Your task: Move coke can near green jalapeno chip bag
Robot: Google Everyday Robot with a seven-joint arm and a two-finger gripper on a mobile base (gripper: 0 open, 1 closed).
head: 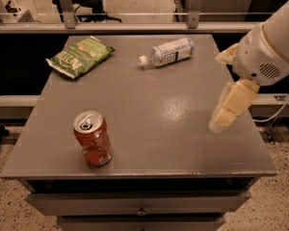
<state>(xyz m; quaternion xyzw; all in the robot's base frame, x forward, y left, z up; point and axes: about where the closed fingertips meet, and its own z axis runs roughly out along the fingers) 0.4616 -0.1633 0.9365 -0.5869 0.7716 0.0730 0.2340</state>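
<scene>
**A:** What sits closest?

**B:** The can [92, 138]. It stands upright near the front left of the table [183, 148], with its pull tab on top and nothing touching it.

**A:** And the gripper [217, 93]?

**B:** It's off to the right, hanging above the table's right edge and well apart from the can. Its two pale fingers [231, 105] are spread apart and hold nothing.

**A:** What's farther back?

**B:** A plastic bottle [167, 52] lies on its side toward the far middle, cap pointing left. The chip bag [80, 56] lies flat at the far left corner, apart from the bottle.

**A:** Where is the can relative to the bag?

**B:** They are well apart. Both are on the left side, the can at the front and the bag at the back.
</scene>
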